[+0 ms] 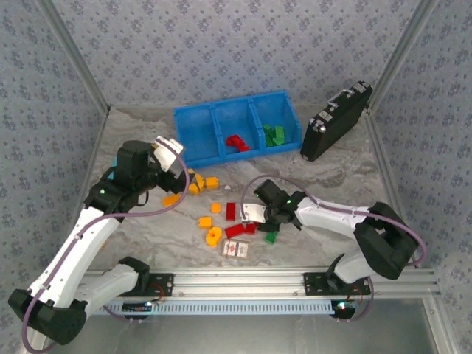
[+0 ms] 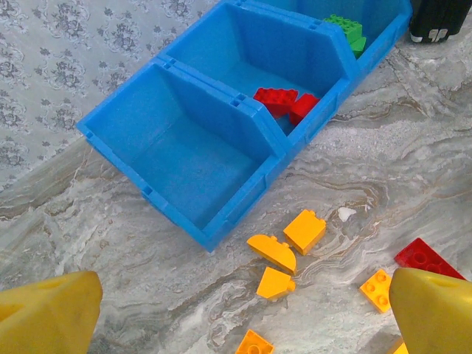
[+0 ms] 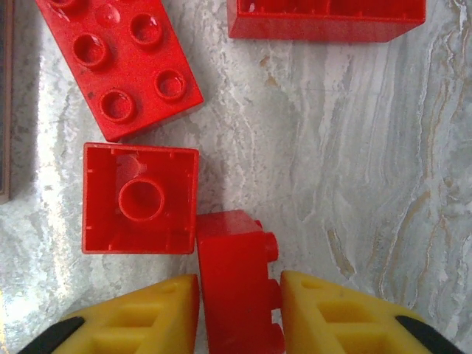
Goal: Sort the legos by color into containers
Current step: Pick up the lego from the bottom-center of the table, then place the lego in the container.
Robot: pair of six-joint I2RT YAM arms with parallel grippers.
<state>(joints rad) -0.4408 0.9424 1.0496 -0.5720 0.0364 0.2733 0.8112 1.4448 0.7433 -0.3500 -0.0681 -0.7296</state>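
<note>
Marbled tabletop [image 1: 332, 184] lies under us where our right gripper [image 3: 239, 291] clamps a red brick [image 3: 228, 251] across its width, long axis running back toward the wrist, the blue tray [image 1: 228, 103] with reds in its middle compartment straight beyond, our left gripper [image 2: 243, 310] spread empty.

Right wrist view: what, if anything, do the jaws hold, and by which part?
A red lego brick, tipped on its side, sits pinched in the right gripper, with the jaws pressing its studded face and the face opposite.
</note>
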